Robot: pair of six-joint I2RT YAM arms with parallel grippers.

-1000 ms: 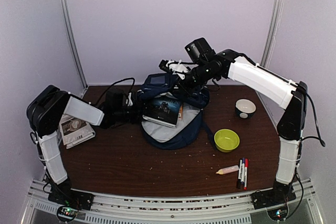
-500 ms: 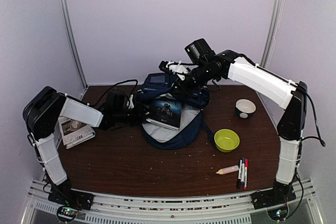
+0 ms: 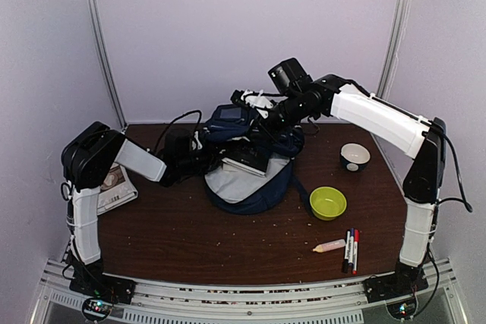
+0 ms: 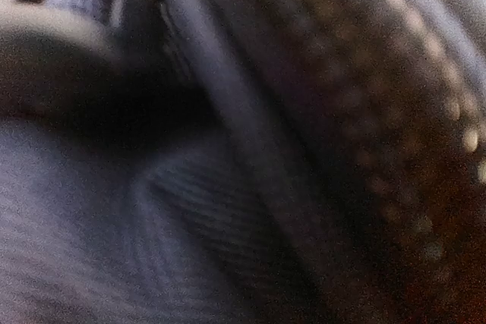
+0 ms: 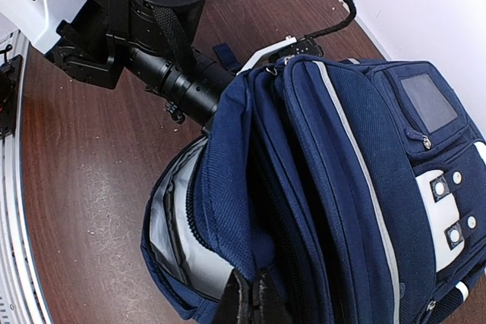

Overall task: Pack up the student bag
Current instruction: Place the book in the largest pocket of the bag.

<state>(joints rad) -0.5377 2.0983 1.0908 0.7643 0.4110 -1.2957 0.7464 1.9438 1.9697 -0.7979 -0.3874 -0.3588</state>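
Where our right gripper pinched tight on the rim of the student bag, the bag sat beneath it on the table, mouth gaping toward our left gripper, nosed into that opening, jaws buried in fabric, we could not tell how wide.

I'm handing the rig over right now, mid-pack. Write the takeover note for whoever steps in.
Right gripper: shut on the student bag at its rim, holding the mouth open.
Left gripper: at the bag's left side. Open or shut is unclear because its camera shows only blur.
Done: book lies in the open mouth, not fully in.
Left on the table: booklet, green bowl, small bowl, markers, pale tube.
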